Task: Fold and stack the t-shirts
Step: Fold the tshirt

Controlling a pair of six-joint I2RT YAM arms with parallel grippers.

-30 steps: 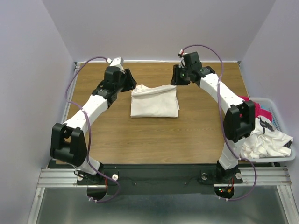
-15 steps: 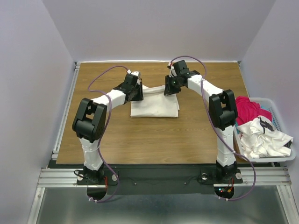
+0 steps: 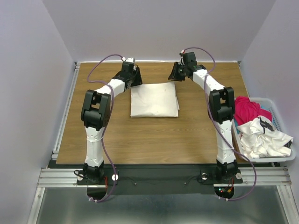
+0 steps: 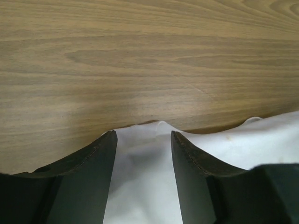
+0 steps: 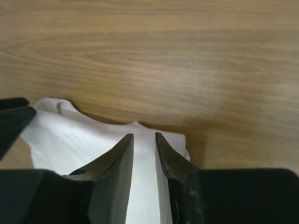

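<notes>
Scene: a wooden table (image 3: pixel 140 135) seen from above, with my two arms reaching toward its far edge.
Off-white t-shirt (image 3: pixel 154 99): it lies folded into a flat rectangle in the far middle of the table, with a slightly wavy far hem.
My left gripper (image 4: pixel 141 140): it hovers over the shirt's far left corner, jaws well apart, holding nothing; bare cloth shows between the fingers.
My right gripper (image 5: pixel 144 140): it hovers over the shirt's far right corner, jaws only a narrow gap apart, nothing pinched; cloth shows through the gap.
Other t-shirts: a magenta-red t-shirt (image 3: pixel 246 108) and a white t-shirt with dark markings (image 3: pixel 261 137) lie crumpled in a white basket (image 3: pixel 280 116) off the table's right edge, not yet folded.
Progress, as I judge it: one shirt is close to done and two are waiting, so roughly a third of the way.
Risk, uneven grip: my jaws stand at different widths, so if I close now one side may catch more layers than the other and skew the fold.
Risk, dragging: lowering too close to the hem could push the cloth toward the near edge and ruck it up.
Risk, snagging: a fingertip caught under the top layer would pull the fold open when I lift away.
Risk, the basket: the white shirt droops over the rim, so a careless grab could tip it onto the floor.
</notes>
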